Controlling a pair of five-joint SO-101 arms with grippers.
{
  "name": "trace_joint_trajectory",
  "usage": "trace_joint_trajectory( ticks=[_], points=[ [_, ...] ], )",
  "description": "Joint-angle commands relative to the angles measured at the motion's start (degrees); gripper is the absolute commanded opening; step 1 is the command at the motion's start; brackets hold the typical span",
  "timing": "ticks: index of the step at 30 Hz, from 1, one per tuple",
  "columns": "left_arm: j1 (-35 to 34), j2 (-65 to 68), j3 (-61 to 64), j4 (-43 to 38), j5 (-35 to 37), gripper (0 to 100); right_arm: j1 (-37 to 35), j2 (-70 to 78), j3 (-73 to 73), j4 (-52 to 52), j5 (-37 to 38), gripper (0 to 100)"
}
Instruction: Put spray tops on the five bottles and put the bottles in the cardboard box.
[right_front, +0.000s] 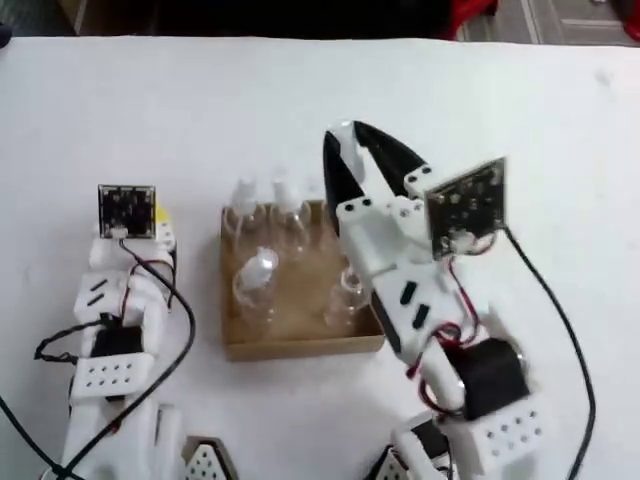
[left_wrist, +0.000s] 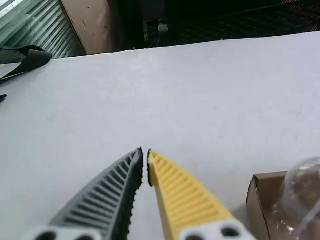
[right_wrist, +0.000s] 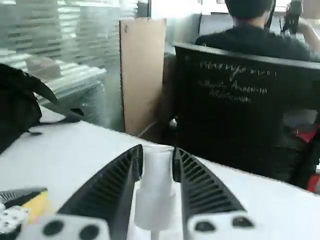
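white surface (right_front: 420, 90); left end effector (left_wrist: 145, 158) closed; right end effector (right_wrist: 157, 154) clamps a spray top (right_wrist: 155, 192); writing on the chair (right_wrist: 240, 130) unreadable.

1. A white bench (right_front: 560, 100) is carrying everything.
2. A black office chair (right_wrist: 240, 115) is standing just past the bench's far edge.
3. A brown board (right_wrist: 142, 75) is standing upright beside the chair, with window blinds (right_wrist: 75, 50) hanging next to it.
4. A black fabric item (right_wrist: 17, 110) is lying at the bench's edge.
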Motion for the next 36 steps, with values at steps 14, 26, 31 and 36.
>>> trace_joint_trajectory(
  ticks=[14, 26, 31, 36],
  points=[
    [-0.4, -0.4, -0.7, -1.6, 0.2, 2, 2.8, -1.2, 9.4, -5.5, 1.2, 1.6],
    [-0.4, -0.4, -0.7, -1.6, 0.2, 2, 2.2, -7.4, 17.7, -5.6, 1.0, 1.6],
    [-0.4, -0.4, -0.7, -1.6, 0.2, 2, 2.2, -21.2, 26.9, -5.6, 0.9, 1.6],
    [-0.4, -0.4, -0.7, -1.6, 0.2, 2, 2.2, -32.7, 36.0, -5.6, 0.9, 1.6]
  ],
)
